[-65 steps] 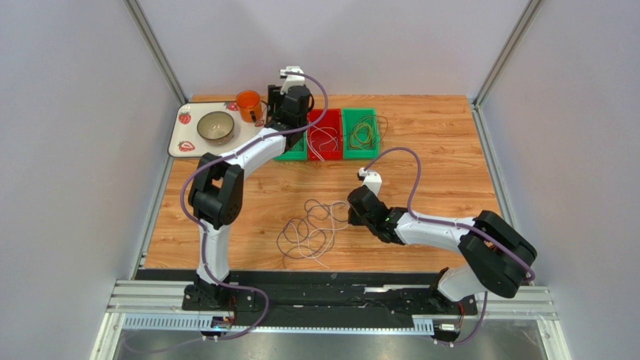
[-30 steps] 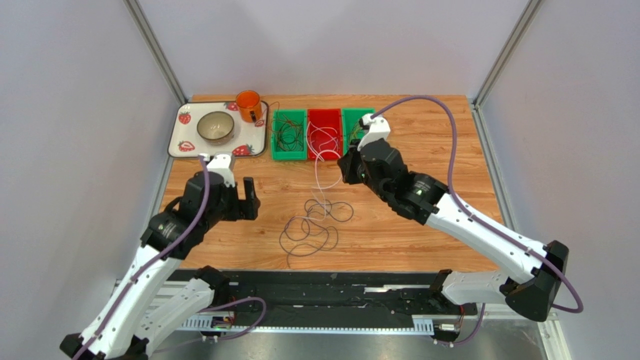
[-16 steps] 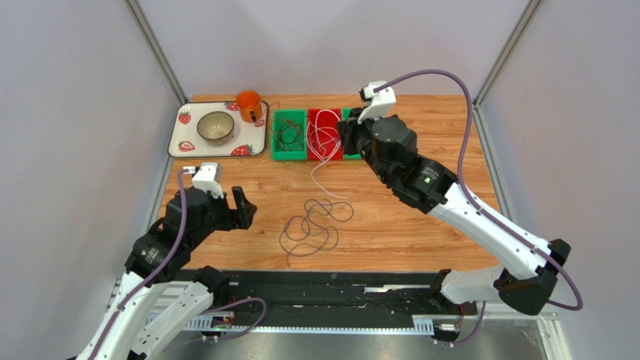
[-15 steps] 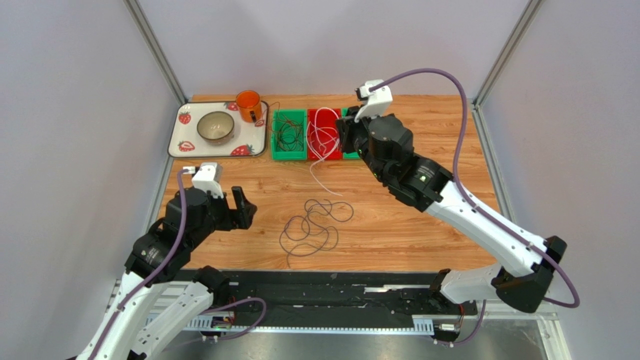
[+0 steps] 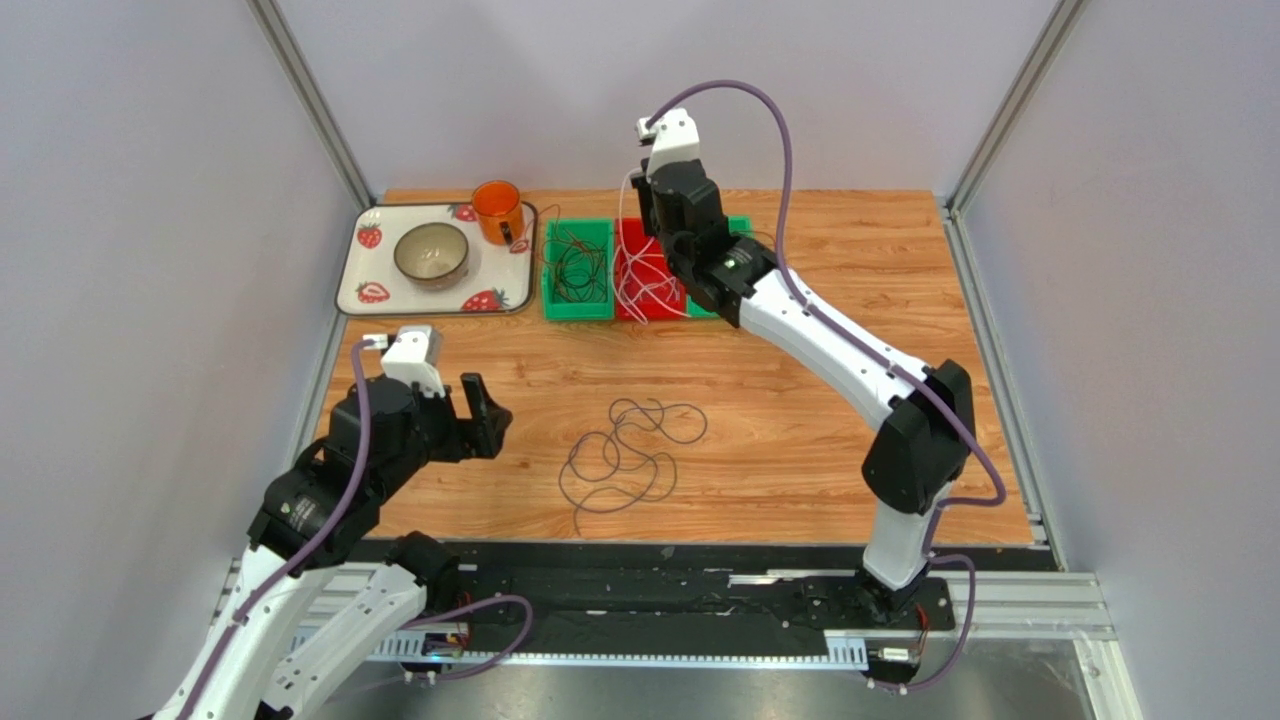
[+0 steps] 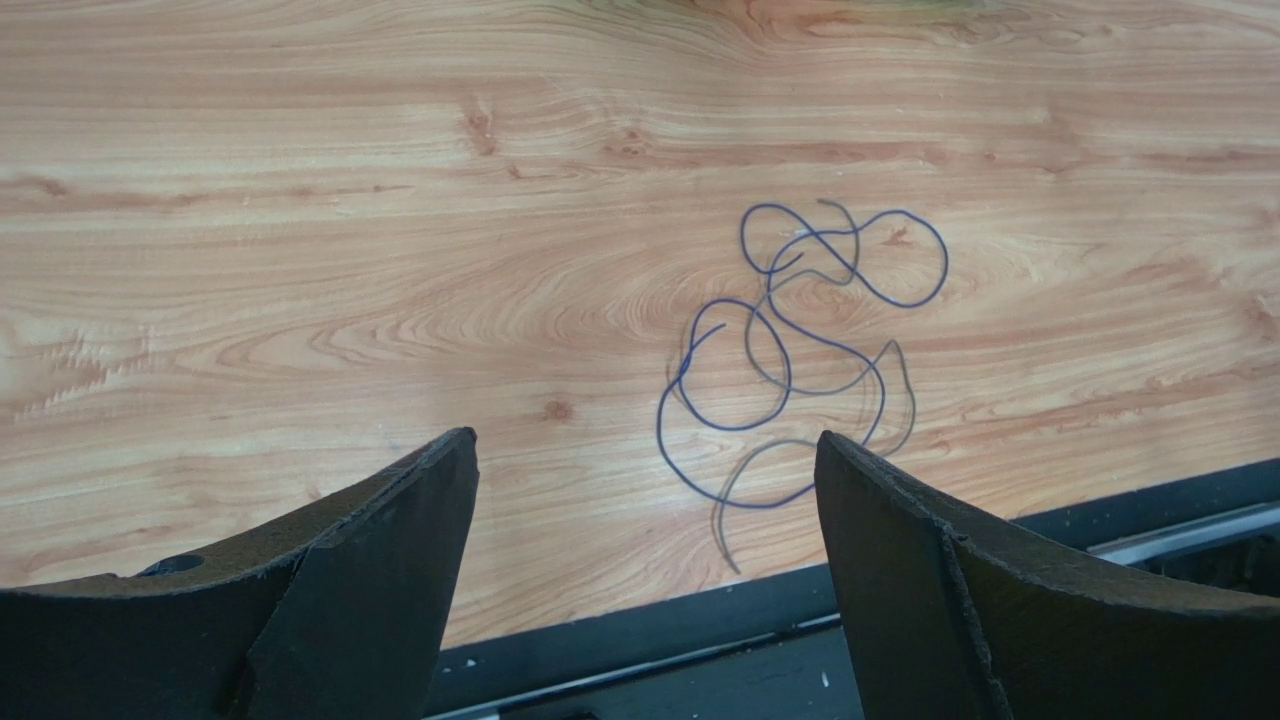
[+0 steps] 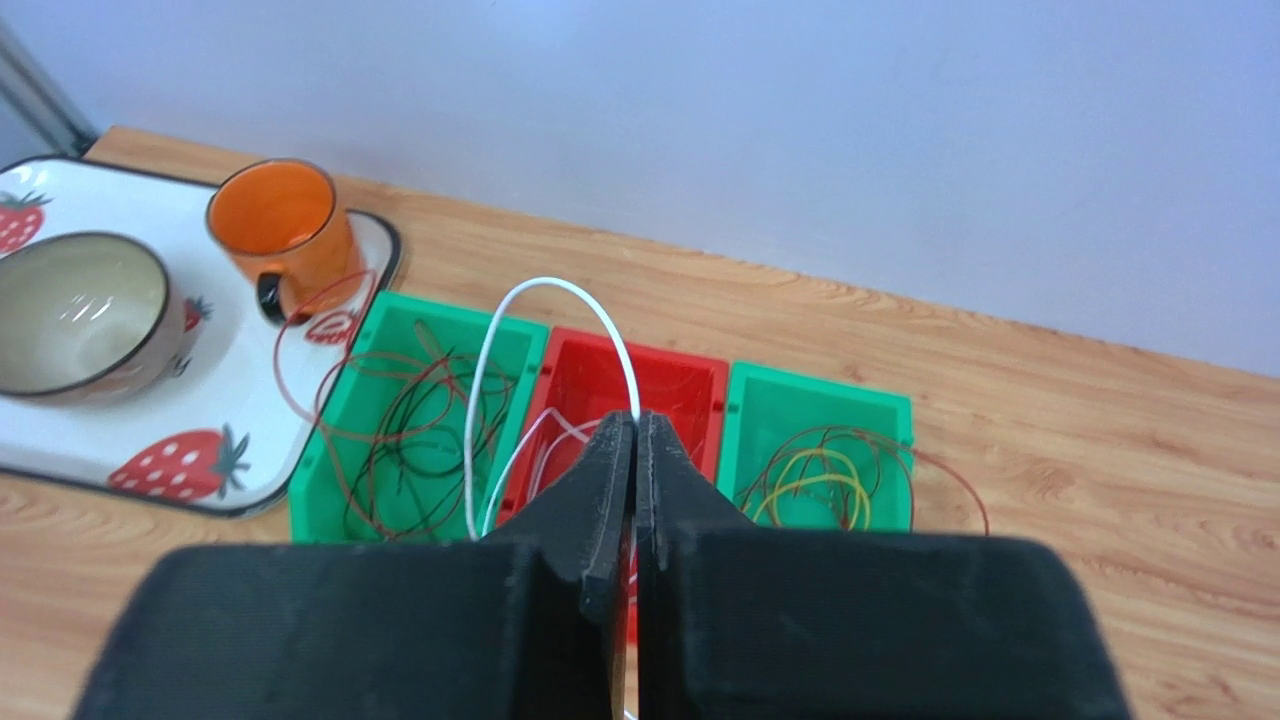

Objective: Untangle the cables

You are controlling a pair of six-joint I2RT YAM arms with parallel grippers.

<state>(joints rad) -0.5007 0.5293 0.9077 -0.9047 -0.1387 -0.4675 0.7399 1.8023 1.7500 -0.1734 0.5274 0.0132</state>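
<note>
A tangle of dark purple-black cable (image 5: 624,450) lies in loose loops on the wooden table; it also shows in the left wrist view (image 6: 796,345). My right gripper (image 5: 643,198) is shut on a white cable (image 7: 496,375) and holds it above the red bin (image 7: 684,393), where the cable arches up from the fingertips and hangs down. More white cable lies in the red bin (image 5: 646,317). My left gripper (image 5: 486,413) is open and empty, left of the dark tangle and apart from it; its wrist view (image 6: 646,450) shows the jaws wide apart.
A green bin (image 7: 323,465) holds red-brown and dark cables. Another green bin (image 7: 887,413) holds yellow and red-brown cables. An orange mug (image 7: 278,225) and a bowl (image 7: 68,308) stand on a strawberry tray (image 5: 361,293) at the far left. The table's near edge lies just below the tangle.
My right arm has swung left and farther back over the red bin with the white cable, whose tail has left the table. My left arm has stayed still over the last half second.
</note>
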